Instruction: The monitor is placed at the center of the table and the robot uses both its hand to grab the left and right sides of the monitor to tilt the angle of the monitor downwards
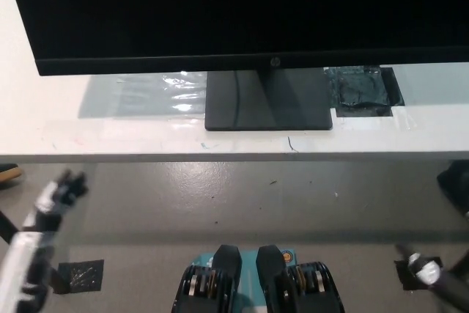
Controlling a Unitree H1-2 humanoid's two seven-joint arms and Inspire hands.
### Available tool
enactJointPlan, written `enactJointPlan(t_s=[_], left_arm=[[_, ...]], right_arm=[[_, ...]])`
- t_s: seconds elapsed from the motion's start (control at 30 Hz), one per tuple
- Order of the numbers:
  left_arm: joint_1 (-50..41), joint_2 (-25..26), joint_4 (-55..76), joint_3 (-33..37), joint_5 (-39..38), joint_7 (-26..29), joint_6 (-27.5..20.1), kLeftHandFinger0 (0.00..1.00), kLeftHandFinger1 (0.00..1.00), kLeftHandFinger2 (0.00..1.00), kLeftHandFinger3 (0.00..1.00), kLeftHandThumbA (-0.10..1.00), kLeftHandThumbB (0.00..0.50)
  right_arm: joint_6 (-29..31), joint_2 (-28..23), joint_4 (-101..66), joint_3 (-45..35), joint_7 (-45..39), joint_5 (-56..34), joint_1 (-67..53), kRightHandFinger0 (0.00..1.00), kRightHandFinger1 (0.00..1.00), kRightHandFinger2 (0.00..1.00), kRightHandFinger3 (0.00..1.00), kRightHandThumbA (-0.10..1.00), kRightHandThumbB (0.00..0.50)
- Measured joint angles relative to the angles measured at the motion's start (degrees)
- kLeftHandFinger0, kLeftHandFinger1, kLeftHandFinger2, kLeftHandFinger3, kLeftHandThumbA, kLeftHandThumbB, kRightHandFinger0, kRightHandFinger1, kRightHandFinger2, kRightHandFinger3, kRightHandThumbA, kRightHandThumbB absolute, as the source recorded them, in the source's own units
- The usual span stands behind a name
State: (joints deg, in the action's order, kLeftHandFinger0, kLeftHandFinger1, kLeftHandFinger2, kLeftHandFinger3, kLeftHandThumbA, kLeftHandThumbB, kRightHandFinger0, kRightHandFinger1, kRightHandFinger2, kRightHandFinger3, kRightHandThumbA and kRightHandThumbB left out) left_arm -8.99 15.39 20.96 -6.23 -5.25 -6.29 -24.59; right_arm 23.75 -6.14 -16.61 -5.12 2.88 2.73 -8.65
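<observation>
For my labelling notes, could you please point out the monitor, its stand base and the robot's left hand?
monitor (pixel 220 12), head view, on the dark screen.
stand base (pixel 267 100), head view, plate middle.
left hand (pixel 57 194), head view, mid-hand.

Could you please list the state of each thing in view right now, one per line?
Monitor: screen dark, standing on its base on the white table, neither hand touching it.
Monitor base: flat on the table.
Left hand: raised below the table edge, holding nothing; blurred, so its fingers are unclear.
Right hand: low at the picture's right, holding nothing; mostly out of frame.
</observation>
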Motion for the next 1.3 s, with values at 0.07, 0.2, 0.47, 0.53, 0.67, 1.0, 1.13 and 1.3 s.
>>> enactJointPlan(t_s=[0.07, 0.2, 0.47, 0.53, 0.67, 1.0, 1.13, 1.3], left_arm=[[0.7, 1.2, 0.9, -1.8, -0.9, 0.0, -0.1, 1.00, 1.00, 1.00, 1.00, 1.00, 0.356], [4.0, 4.2, 1.2, -6.2, -2.5, 0.2, 0.1, 1.00, 1.00, 1.00, 1.00, 1.00, 0.321], [13.4, 10.8, -6.3, -10.5, -5.9, 0.0, 0.7, 1.00, 1.00, 1.00, 1.00, 1.00, 0.307], [16.2, 13.2, -9.1, -10.6, -6.2, -0.4, 1.1, 1.00, 1.00, 1.00, 1.00, 1.00, 0.293], [21.5, 16.4, -14.6, -10.2, -6.5, -1.4, 2.2, 1.00, 1.00, 1.00, 1.00, 1.00, 0.329], [31.8, 21.3, -26.0, -6.6, -5.3, -4.6, 5.2, 1.00, 1.00, 1.00, 1.00, 1.00, 0.407], [35.8, 22.8, -32.9, -2.6, -1.3, -5.5, 6.4, 1.00, 1.00, 1.00, 1.00, 1.00, 0.408], [39.7, 23.8, -36.8, 0.1, 2.2, -6.2, 7.3, 1.00, 1.00, 1.00, 1.00, 1.00, 0.384]], right_arm=[[0.1, -1.0, -0.4, -1.6, 0.1, -0.2, 1.5, 1.00, 1.00, 1.00, 1.00, 1.00, 0.148], [0.0, -3.8, -0.3, -4.6, 0.1, -0.8, 5.8, 1.00, 1.00, 1.00, 1.00, 1.00, 0.144], [-1.1, -9.7, 6.5, -9.4, 0.1, -2.8, 16.1, 1.00, 1.00, 1.00, 1.00, 1.00, 0.221], [-1.4, -12.3, 11.1, -10.5, -0.1, -4.0, 19.8, 1.00, 1.00, 1.00, 1.00, 1.00, 0.252], [-1.6, -16.0, 20.7, -11.6, -1.1, -6.5, 25.3, 1.00, 1.00, 1.00, 1.00, 1.00, 0.352], [-1.5, -20.7, 36.5, -11.1, -4.6, -9.3, 34.6, 1.00, 1.00, 1.00, 1.00, 1.00, 0.445], [-1.8, -22.8, 44.3, -9.3, -8.5, -11.1, 39.0, 1.00, 1.00, 1.00, 1.00, 1.00, 0.449], [-1.8, -24.7, 49.0, -7.4, -12.4, -11.8, 43.0, 1.00, 1.00, 1.00, 1.00, 1.00, 0.455]])
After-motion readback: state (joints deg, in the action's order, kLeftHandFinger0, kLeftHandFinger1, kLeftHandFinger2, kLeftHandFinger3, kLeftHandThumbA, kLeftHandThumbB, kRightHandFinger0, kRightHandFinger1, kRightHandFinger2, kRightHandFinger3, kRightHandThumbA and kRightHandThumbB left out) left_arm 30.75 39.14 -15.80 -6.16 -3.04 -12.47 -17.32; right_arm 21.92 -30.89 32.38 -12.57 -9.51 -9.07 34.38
